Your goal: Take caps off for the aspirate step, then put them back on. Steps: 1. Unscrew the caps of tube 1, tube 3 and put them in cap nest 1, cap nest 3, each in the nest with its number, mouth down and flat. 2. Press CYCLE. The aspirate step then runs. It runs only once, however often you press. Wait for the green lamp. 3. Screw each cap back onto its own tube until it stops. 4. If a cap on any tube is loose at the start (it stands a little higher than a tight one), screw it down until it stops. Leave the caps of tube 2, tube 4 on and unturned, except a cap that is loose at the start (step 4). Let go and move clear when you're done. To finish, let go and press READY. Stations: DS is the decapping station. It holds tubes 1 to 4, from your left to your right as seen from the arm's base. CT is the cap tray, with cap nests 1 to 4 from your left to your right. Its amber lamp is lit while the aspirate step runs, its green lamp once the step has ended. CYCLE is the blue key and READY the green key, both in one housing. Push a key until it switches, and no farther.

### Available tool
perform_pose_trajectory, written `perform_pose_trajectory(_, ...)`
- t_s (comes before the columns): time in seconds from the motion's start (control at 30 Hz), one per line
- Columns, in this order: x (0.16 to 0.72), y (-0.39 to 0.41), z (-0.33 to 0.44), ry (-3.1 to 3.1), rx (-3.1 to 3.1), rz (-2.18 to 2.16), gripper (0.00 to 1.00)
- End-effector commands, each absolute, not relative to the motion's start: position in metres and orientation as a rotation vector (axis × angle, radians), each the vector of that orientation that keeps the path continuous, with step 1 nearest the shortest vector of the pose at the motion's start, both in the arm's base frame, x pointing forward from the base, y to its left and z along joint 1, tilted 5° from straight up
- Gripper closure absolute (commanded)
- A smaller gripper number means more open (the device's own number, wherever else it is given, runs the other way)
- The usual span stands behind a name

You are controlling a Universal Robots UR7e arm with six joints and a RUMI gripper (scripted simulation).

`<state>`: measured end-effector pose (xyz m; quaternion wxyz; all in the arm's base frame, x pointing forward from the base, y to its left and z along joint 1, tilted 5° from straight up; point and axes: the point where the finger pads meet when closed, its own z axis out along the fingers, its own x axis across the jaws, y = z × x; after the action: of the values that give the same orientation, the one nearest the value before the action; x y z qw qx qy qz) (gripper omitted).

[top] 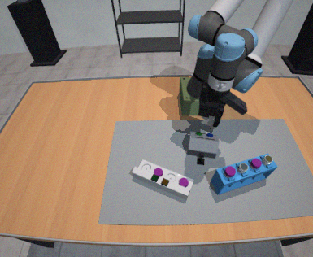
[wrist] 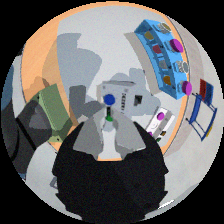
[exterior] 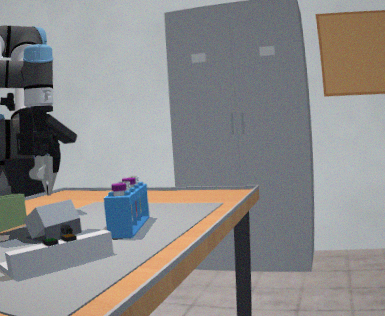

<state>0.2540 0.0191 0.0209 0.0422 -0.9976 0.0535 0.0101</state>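
Wood-topped surface (top: 67,134) with a smooth grey mat (top: 140,203) laid over its near right part; a tiled floor, a dark shelf rack (top: 118,28) and two black pillars lie behind it.

Landmark: the grey key housing (top: 203,145), a small wedge-shaped box near the mat's far edge. On its top sit a green key (top: 198,132) and a blue key (top: 210,134), side by side.

From a green block (top: 186,102) just behind the housing, the arm (top: 223,61) folds down, with grey tubes and blue joint caps. Its wrist points straight down over the housing. The jaws are fully closed and hold nothing; their tip hangs just above the blue key.

Near-left of the housing lies the white cap tray (top: 163,180), a long flat block. Two purple caps (top: 158,172) rest in two of its round nests, and the other two nests are bare. Its two small square lamps look dark.

Near-right of the housing stands the blue tube block (top: 245,176). Two tubes there wear purple caps; the other two stand uncapped.

Open mat lies near of both blocks, and bare wood stretches well to the housing's left.
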Motion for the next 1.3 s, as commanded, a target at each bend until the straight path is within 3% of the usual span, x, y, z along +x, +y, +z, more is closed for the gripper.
perform_pose_trajectory(0.0,0.256,0.02,0.011,0.157,-3.063,0.207,1.0)
perform_pose_trajectory(0.2,0.258,0.021,0.004,0.149,-3.062,0.403,1.0)
perform_pose_trajectory(1.27,0.258,0.022,-0.008,0.149,-3.062,0.403,1.0)
